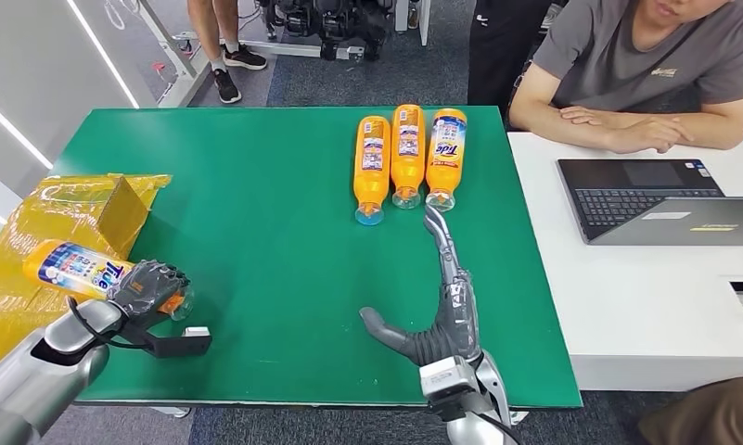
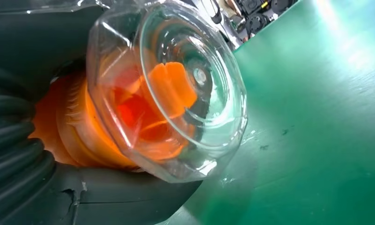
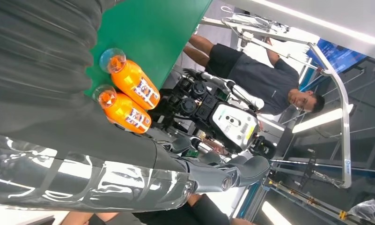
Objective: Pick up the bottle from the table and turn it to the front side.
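Green surface in a lab, a white desk with a laptop to its right and a person seated behind it. Head view: left robot hand grips a bottle near its cap end, held off the surface at the left edge, label side up, body lying over a yellow-taped box. Right robot hand is held open in the air, holding nothing, fingertips just short of three more bottles lying in a row at the far edge. Judgement: turning should come from the wrist with the grip kept firm on the neck; the smooth body could slip, and the box below crowds any lowering. Left wrist view: the clear cap and orange neck sit tight against dark fingers, green surface beyond. Right wrist view: two bottles of the row past the hand's grey cover, another person standing beyond.
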### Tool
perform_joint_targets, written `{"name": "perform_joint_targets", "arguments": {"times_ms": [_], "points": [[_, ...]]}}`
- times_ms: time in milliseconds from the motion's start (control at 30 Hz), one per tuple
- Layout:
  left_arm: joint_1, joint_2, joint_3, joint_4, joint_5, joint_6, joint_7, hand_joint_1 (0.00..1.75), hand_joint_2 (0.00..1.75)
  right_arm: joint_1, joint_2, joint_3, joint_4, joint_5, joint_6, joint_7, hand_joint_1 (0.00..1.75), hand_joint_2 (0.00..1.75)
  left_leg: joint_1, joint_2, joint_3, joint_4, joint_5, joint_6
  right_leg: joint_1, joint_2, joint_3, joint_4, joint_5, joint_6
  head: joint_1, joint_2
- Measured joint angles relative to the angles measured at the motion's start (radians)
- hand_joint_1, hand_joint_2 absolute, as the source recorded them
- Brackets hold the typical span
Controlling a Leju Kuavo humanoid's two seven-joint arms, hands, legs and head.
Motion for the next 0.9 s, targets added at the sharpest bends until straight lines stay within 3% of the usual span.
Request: {"name": "perform_joint_targets", "arguments": {"times_ms": [200, 333, 500, 733, 900], "points": [[-0.023, -0.028, -0.002, 0.027, -0.006, 0.032, -0.003, 1.75, 1.75, -0.024, 0.0, 0.001, 0.018, -0.008, -0.002, 0.0, 0.0, 1.75, 0.0, 0.0, 0.0, 0.0, 0.0, 0.0, 0.0, 0.0, 0.0, 0.0, 0.0, 0.0, 0.0, 0.0], [-0.049, -0.049, -0.008, 0.043, -0.012, 0.045, -0.002, 1.64, 1.75, -0.036, 0.0, 0.005, 0.029, -0.012, -0.001, 0.0, 0.0, 1.75, 0.0, 0.0, 0.0, 0.0, 0.0, 0.0, 0.0, 0.0, 0.0, 0.0, 0.0, 0.0, 0.0, 0.0], [-0.075, -0.073, -0.017, 0.067, -0.016, 0.047, 0.001, 1.7, 1.75, -0.05, 0.0, 0.016, 0.047, -0.018, 0.001, 0.0, 0.0, 1.75, 0.0, 0.0, 0.0, 0.0, 0.0, 0.0, 0.0, 0.0, 0.0, 0.0, 0.0, 0.0, 0.0, 0.0], [-0.08, -0.082, -0.021, 0.085, -0.015, 0.05, -0.001, 1.75, 1.75, -0.053, 0.0, 0.02, 0.061, -0.019, 0.001, -0.004, 0.0, 1.75, 0.0, -0.001, 0.0, 0.0, 0.0, 0.0, 0.0, -0.001, 0.0, 0.0, 0.0, 0.0, 0.0, 0.0], [-0.083, -0.084, -0.024, 0.094, -0.014, 0.045, -0.001, 1.66, 1.75, -0.053, 0.0, 0.02, 0.063, -0.019, -0.002, -0.006, 0.0, 1.75, 0.0, -0.001, 0.0, 0.0, 0.0, 0.0, 0.0, -0.001, 0.0, 0.0, 0.0, 0.0, 0.0, 0.0]]}}
